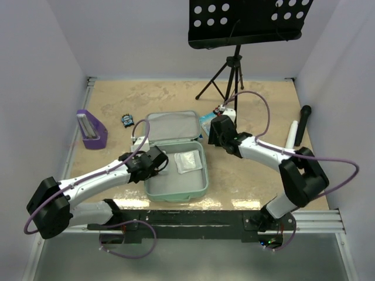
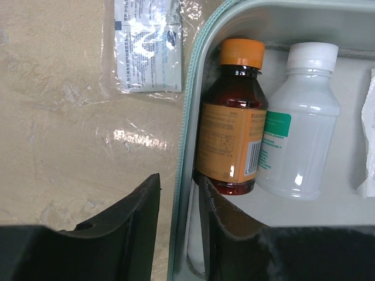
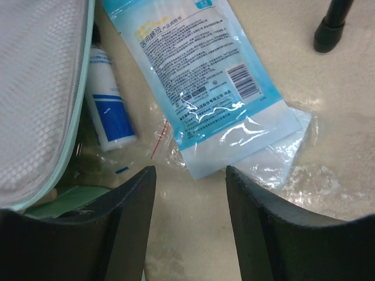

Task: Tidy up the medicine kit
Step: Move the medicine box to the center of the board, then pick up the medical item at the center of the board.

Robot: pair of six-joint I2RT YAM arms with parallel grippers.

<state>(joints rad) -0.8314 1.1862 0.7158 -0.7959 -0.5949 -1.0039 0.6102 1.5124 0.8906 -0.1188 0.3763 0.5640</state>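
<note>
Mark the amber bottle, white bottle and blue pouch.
amber bottle (image 2: pixel 228 146), left wrist view, on its orange label.
white bottle (image 2: pixel 304 158), left wrist view, on its body.
blue pouch (image 3: pixel 205 76), right wrist view, on its printed face.

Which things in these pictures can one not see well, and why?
Top view: the left claw hides the amber bottle and white bottle in the medicine kit.
Right wrist view: the kit's lid partly covers the blue-white tube.
Top view: the small dark item is too small to name.

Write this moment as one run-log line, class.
left gripper: open, astride medicine kit wall | right gripper: open, by blue packet | inside: amber bottle, white bottle
</note>
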